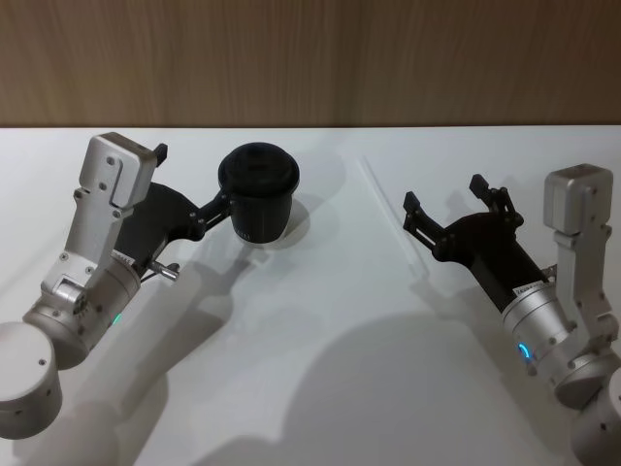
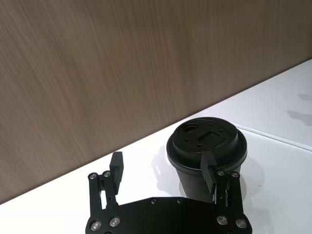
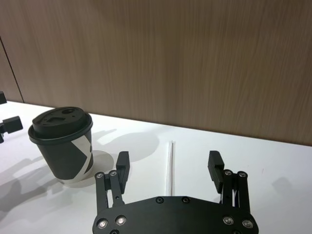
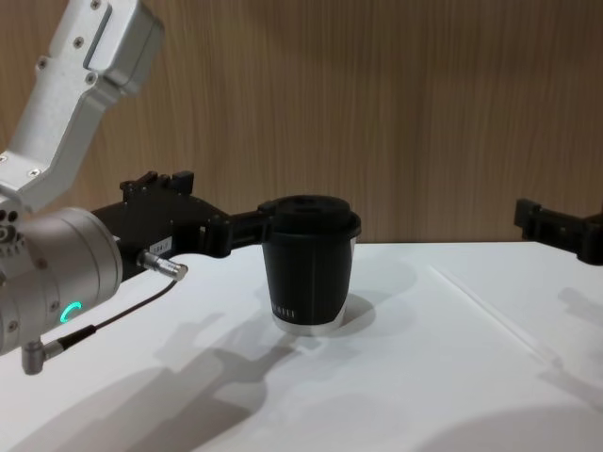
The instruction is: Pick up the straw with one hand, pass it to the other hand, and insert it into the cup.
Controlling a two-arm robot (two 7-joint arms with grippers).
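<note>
The black cup (image 1: 258,192) with a domed lid stands upright at the back of the white table. My left gripper (image 1: 194,175) is open beside the cup's left side, with one finger (image 2: 208,174) close against the cup (image 2: 207,146) wall and the other finger out in free space. The cup is not between the jaws. The thin white straw (image 1: 390,216) lies flat on the table to the right of the cup. My right gripper (image 1: 443,192) is open just right of the straw, pointing at it. In the right wrist view the straw (image 3: 170,153) lies ahead, in line with the gap between the fingers.
A wood-panelled wall runs along the back edge of the table (image 1: 310,369). A thin black cable with a metal plug (image 4: 165,266) hangs off my left wrist. Bare table surface lies in front of the cup (image 4: 311,264) and between the two arms.
</note>
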